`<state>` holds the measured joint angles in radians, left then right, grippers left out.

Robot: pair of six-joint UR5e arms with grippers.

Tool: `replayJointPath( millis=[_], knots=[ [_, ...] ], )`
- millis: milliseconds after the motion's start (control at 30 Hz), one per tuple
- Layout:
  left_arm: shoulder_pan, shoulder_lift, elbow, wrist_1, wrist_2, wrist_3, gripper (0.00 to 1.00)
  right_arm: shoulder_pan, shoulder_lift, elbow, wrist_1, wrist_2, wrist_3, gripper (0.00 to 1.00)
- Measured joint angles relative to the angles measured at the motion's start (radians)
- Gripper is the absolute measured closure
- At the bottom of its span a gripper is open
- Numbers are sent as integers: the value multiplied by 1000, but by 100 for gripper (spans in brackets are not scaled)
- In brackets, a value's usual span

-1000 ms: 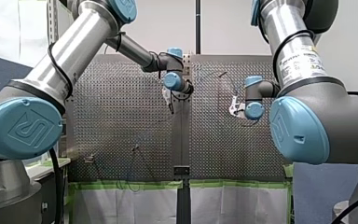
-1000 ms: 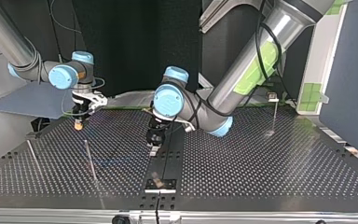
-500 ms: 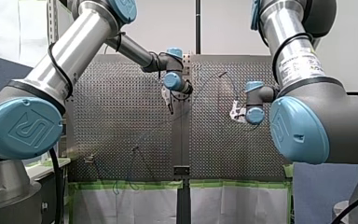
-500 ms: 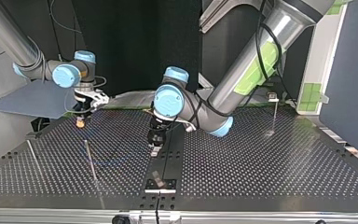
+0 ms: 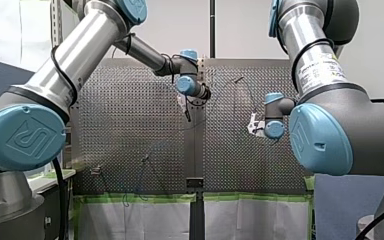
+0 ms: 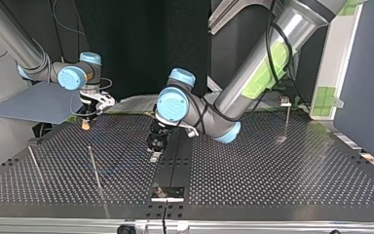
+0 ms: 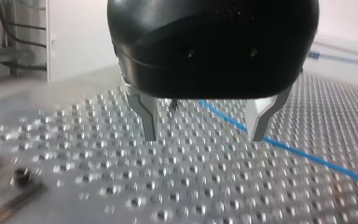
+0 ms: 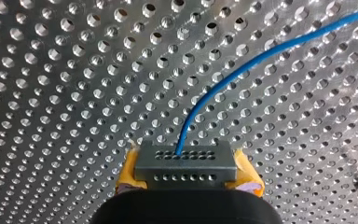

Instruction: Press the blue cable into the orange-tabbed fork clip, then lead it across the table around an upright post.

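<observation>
left gripper [image 7: 203, 137]: held wide, nothing gripped, over the table's [image 6: 282, 175] middle.
right gripper [image 8: 185, 170]: yellow pads apart, on either side of a grey holed block that the cable [image 8: 307, 38] runs into, near the table's far edge in the top view.
cable: laid on the table, passing just beyond the left gripper.

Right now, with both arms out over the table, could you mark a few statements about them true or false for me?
1. My right gripper is shut on the blue cable. False: its pads stand apart, on either side of a grey holed block that the cable runs into.
2. My left gripper grips the cable. False: its fingers stand open with nothing between them; the cable lies on the table beyond.
3. The right gripper's pads are yellow. True.
4. No upright post stands on the table. False: a thin post stands at the top view's left.
</observation>
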<state>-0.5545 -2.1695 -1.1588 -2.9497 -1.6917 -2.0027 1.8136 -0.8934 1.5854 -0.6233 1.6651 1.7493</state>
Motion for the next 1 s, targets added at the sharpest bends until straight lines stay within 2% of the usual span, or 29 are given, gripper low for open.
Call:
replayJointPath(
  millis=[200, 233, 367, 633, 767, 1000],
  knots=[
    [-13, 0, 48, -46, 54, -54, 7, -10, 3, 0, -3, 0, 0, 100],
    [-14, 0, 53, -50, 61, -63, 5, -12, 3, 0, -3, -1, 0, 100],
    [-17, 0, 62, -70, 79, -102, 5, -17, 5, 1, -4, -1, 0, 100],
    [-27, -38, 64, -96, 69, -157, 5, -13, 8, 7, -7, -1, -1, 100],
    [-32, -71, 64, -93, 58, -160, 5, -11, 10, 15, -16, -2, -3, 100],
    [-23, -111, 64, -57, 8, -148, 5, -7, 12, 20, -21, -2, -7, 100]
  ],
)
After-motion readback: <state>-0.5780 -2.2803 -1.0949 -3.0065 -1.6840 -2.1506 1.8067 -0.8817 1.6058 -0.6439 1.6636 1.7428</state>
